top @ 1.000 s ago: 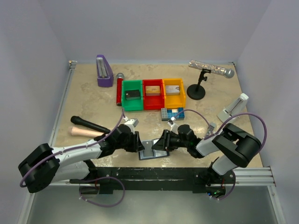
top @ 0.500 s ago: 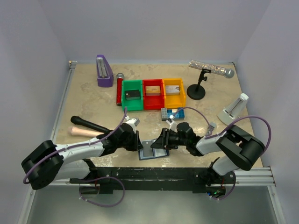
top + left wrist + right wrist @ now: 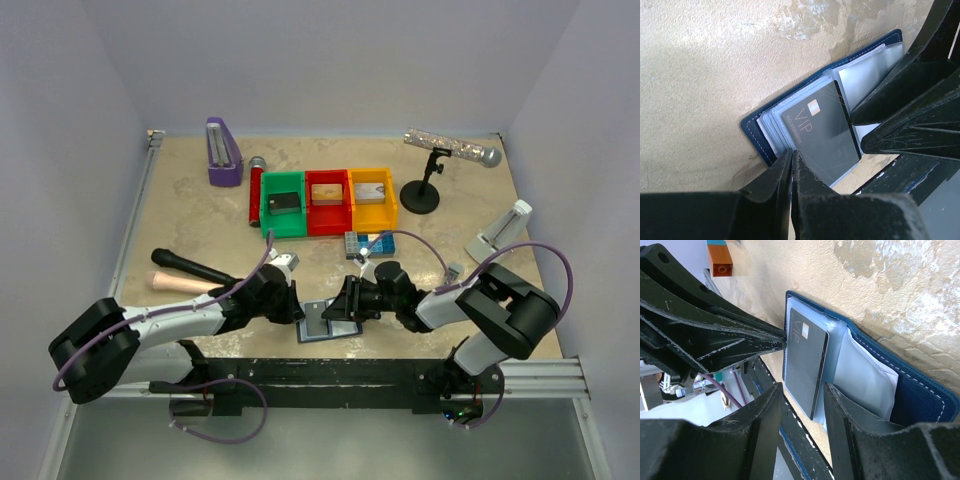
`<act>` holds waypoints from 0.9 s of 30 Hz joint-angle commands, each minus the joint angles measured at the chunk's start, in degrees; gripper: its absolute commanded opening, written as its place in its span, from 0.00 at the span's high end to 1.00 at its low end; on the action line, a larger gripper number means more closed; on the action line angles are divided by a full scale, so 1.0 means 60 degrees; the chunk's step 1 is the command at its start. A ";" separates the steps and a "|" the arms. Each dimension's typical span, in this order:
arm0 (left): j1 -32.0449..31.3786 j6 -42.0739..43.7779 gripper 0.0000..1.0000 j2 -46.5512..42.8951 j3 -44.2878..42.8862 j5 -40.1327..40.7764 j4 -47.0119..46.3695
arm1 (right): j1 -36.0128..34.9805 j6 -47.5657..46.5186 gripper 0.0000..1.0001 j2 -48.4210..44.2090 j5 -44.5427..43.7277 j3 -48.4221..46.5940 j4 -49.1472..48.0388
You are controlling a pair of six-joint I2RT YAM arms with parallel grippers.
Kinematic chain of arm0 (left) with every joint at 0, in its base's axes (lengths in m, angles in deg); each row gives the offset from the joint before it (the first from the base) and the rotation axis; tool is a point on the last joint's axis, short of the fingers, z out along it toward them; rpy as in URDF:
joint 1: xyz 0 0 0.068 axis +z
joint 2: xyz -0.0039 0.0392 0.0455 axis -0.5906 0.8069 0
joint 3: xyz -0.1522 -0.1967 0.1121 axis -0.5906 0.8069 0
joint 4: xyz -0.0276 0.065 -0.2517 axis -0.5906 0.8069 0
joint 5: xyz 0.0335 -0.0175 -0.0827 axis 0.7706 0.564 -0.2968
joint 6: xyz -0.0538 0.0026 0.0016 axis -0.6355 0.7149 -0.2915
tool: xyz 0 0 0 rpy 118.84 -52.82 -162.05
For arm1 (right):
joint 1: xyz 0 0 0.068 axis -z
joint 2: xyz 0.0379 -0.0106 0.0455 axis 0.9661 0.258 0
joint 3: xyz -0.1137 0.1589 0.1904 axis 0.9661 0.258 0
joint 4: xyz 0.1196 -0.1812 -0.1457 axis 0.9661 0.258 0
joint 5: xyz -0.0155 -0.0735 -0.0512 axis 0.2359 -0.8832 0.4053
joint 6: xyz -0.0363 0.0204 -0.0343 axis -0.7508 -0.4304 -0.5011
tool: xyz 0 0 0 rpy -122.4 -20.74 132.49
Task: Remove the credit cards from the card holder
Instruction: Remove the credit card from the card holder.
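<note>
At black card's long side: left gripper [image 3: 792, 157] jaws shut against it; right gripper [image 3: 802, 390] jaws parted, steadying wallet [image 3: 920, 395]. Next: slide card out straight.

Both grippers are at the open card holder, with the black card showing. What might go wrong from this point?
1. The left gripper is pinched together at the black card's long side, right beside the stacked clear sleeves. It may catch a sleeve too and lift the card holder.
2. The right gripper is open astride the card. If it isn't pinning the holder, a pull may drag it over the table's nearby edge.
</note>
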 commanded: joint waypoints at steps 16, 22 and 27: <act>0.0042 0.0141 0.94 0.0202 0.0391 0.0145 -0.0594 | 0.0040 0.0156 0.57 0.0146 0.0393 -0.0123 -0.1132; 0.0042 0.0025 0.95 0.0260 0.0538 0.0086 -0.0799 | 0.0054 0.0507 0.56 0.0614 0.0656 -0.0050 -0.2099; 0.0042 -0.0049 0.95 0.0217 0.0640 0.0042 -0.0960 | 0.0054 0.0786 0.56 0.1068 0.0862 -0.0065 -0.2715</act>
